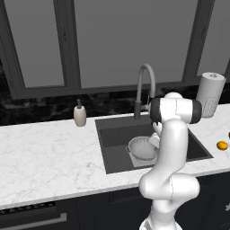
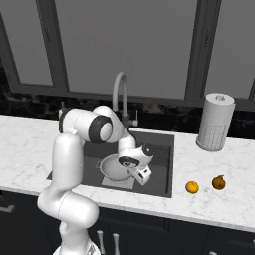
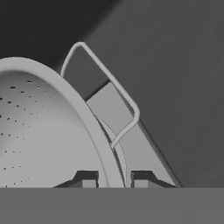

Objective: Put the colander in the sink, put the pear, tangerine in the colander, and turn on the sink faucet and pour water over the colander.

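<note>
The silver colander (image 1: 141, 147) (image 2: 113, 167) (image 3: 43, 131) sits in the dark sink (image 1: 117, 130) (image 2: 160, 149), over the lighter grey square on its floor. My gripper (image 2: 135, 173) (image 3: 114, 178) is down in the basin at the colander's right side. Its two fingertips straddle the rim beside one wire handle (image 3: 109, 83) and look open around it. The tangerine (image 1: 222, 145) (image 2: 192, 187) and the brownish pear (image 2: 218, 182) lie on the marble right of the sink. The grey gooseneck faucet (image 1: 144, 85) (image 2: 119, 92) arches over the back of the basin. No water shows.
A white paper-towel roll (image 1: 210, 94) (image 2: 215, 122) stands at the back right of the counter (image 1: 49, 152). A beige soap bottle (image 1: 80, 114) stands left of the sink. Dark windows run along the back wall.
</note>
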You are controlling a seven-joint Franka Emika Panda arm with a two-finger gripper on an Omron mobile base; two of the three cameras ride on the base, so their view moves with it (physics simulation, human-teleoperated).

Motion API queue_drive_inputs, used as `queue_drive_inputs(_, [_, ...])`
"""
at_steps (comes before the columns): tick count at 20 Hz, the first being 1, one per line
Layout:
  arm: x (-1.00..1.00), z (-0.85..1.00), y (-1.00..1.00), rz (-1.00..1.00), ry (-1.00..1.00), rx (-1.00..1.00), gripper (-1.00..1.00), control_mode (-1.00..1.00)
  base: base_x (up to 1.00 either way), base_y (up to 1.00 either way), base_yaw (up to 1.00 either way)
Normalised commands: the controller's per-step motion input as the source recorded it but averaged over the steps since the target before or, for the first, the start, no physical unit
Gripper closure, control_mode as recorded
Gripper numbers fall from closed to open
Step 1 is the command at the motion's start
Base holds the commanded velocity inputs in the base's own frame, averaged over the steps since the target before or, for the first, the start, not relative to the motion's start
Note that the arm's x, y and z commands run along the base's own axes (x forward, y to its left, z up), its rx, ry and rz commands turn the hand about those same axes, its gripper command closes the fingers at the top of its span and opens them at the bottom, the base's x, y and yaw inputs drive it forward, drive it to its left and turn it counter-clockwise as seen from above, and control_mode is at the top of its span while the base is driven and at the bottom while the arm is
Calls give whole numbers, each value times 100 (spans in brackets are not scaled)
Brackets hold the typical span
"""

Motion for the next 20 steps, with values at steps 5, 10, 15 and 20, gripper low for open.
queue_drive_inputs(5, [0, 0, -15, -7, 0, -2, -100, -100, 0, 0, 0])
queue_drive_inputs(10, [0, 31, -50, -3, 0, 0, -100, -100, 0, 0, 0])
queue_drive_inputs(15, [-9, 91, -56, 0, 0, 6, -100, -100, 0, 0, 0])
queue_drive_inputs(20, [-32, 100, -69, 0, 0, 9, -100, -100, 0, 0, 0])
